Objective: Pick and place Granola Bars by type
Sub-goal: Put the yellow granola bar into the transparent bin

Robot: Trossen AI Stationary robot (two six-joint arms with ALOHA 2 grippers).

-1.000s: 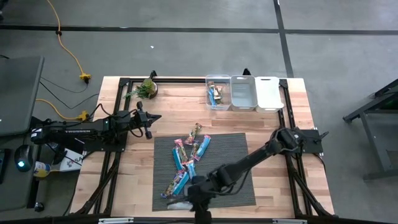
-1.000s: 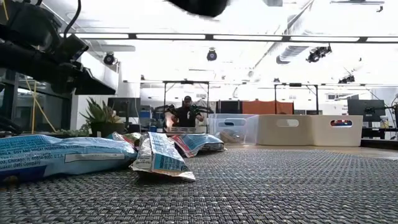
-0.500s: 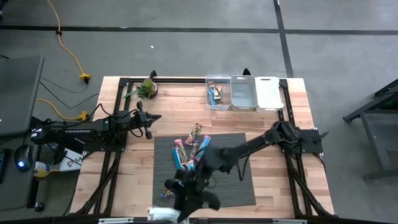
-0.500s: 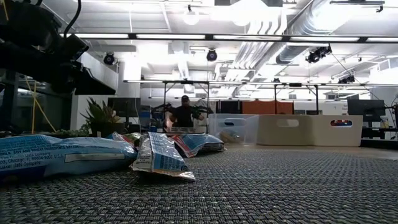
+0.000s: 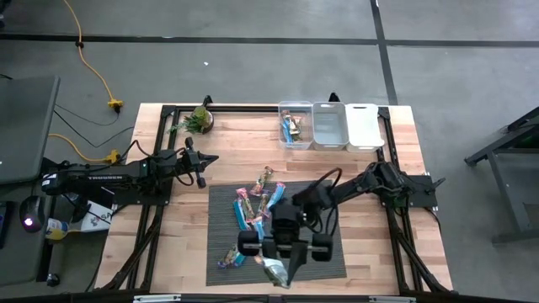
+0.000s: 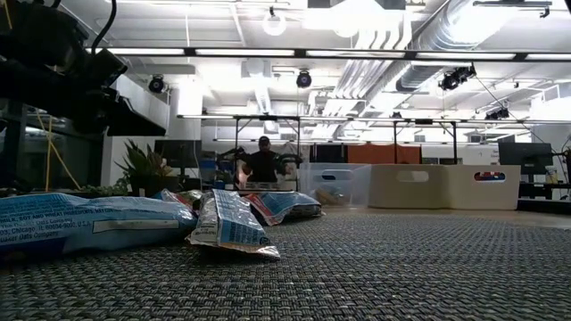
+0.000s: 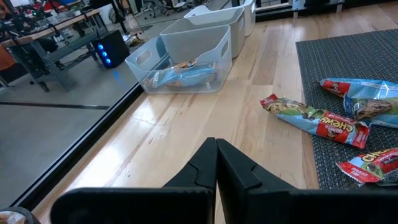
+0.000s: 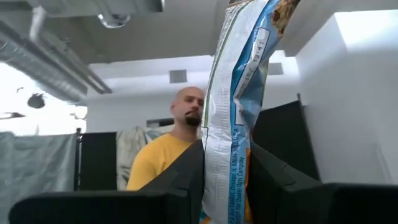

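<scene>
Several granola bars (image 5: 257, 204) in light blue, red and green wrappers lie heaped on the dark woven mat (image 5: 324, 198); the low view shows them lying flat (image 6: 230, 223). My right gripper (image 5: 285, 263) hangs above the mat's near part, tipped upward and shut on a light blue and white bar (image 8: 239, 81). My left gripper (image 7: 216, 144) waits shut over the bare wood at the table's left (image 5: 202, 177). More bars lie in a clear bin (image 5: 294, 128) at the far edge. My right gripper pinches the light blue bar between its two fingers, which stand on its flat faces at its lower part (image 8: 222, 171). The bar runs along the fingers and sticks out well past them, its free end (image 8: 261, 25) up. It is lifted clear of the mat.
Beside the clear bin at the far edge stand a grey bin (image 5: 329, 126) and a white bin (image 5: 364, 126). A small potted plant (image 5: 200, 119) sits at the far left. A person in a yellow shirt (image 8: 163, 163) stands beyond the table's near side.
My right gripper has risen from the mat's near edge with the light blue bar. It has tipped from pointing down to pointing up and has rolled about. The bar has come up clear of the mat with it.
</scene>
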